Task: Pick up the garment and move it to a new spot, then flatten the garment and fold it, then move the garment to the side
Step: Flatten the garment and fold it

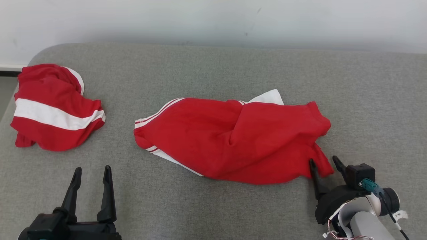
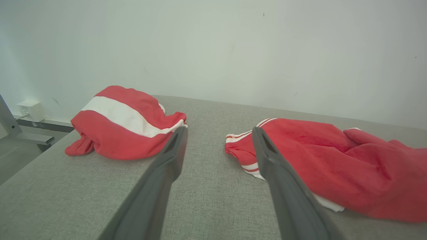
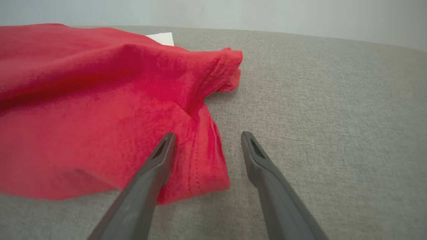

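2 tools gape empty: left tool [image 1: 92, 167] idle, right tool [image 1: 323, 159] should straddle the garment [image 1: 230, 140] corner fully before closing.

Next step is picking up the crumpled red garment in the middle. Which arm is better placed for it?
Right. The right gripper is open, with the near right corner of the red garment between its fingers. The left gripper, also open, sits over bare grey surface, apart from the striped end.

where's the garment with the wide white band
In the head view the striped garment lies bunched at the grey surface's left edge, left of the larger garment and beyond the left gripper.
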Tool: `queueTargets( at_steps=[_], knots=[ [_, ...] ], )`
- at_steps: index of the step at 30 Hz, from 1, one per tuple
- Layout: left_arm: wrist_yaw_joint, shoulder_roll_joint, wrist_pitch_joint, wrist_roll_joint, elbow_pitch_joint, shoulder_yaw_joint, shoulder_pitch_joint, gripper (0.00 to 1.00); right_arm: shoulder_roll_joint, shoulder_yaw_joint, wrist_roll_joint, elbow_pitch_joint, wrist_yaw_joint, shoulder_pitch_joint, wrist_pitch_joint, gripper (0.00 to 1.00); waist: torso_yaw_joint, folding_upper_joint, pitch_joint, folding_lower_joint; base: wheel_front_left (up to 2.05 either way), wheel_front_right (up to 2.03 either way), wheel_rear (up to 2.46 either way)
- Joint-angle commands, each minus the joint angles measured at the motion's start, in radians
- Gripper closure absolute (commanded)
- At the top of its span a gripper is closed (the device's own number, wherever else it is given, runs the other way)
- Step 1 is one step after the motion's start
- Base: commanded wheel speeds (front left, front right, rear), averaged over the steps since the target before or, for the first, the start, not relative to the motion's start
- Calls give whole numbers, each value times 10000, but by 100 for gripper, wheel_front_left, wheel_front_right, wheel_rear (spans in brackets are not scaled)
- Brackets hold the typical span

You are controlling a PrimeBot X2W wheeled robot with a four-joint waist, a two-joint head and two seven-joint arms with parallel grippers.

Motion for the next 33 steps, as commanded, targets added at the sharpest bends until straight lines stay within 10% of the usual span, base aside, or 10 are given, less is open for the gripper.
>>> queueTargets(
  at_steps=[1, 2, 14, 33],
  knots=[
    [-27, -12, -8, 26, 38, 12, -89, 0, -4, 44, 91, 185, -22, -131, -10, 69, 63, 0, 109, -1, 0, 0, 0],
    [-32, -18, -8, 19, 62, 28, -112, 0, 11, 88, 164, 355, -22, -227, -36, 100, 55, 0, 127, -1, 0, 0, 0],
    [-79, -37, -8, 179, 370, 86, 180, 0, -63, 966, 783, 202, -22, 4, -710, 100, -683, 0, -565, -1, 0, 0, 0],
    [-134, -39, -8, 156, 427, 94, 497, 0, -949, 723, 818, -6674, -22, 4584, 717, 100, -1712, 0, -784, -1, 0, 0, 0]
  ],
)
